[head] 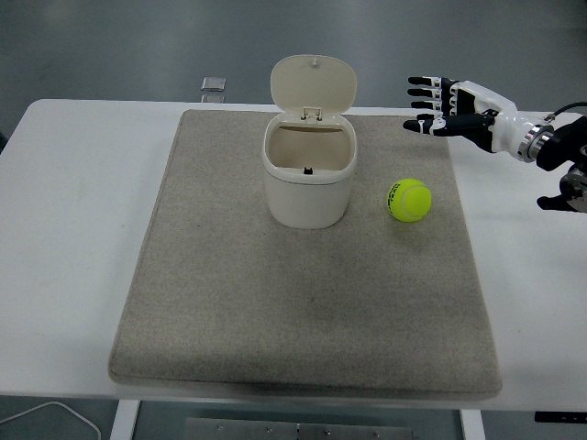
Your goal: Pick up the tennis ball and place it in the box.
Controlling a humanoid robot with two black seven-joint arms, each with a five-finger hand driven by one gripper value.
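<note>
Beside the upright box (307,179) lies the tennis ball (409,200).

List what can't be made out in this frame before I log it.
Head view, the only one:
- Bottom of the box: hidden by its own front wall.
- Small grey object at the table's far edge: too small to identify.
- Print on the tennis ball: too small to read.
- Right hand: its arm is cut off by the right edge.
- Left arm: out of frame.
</note>
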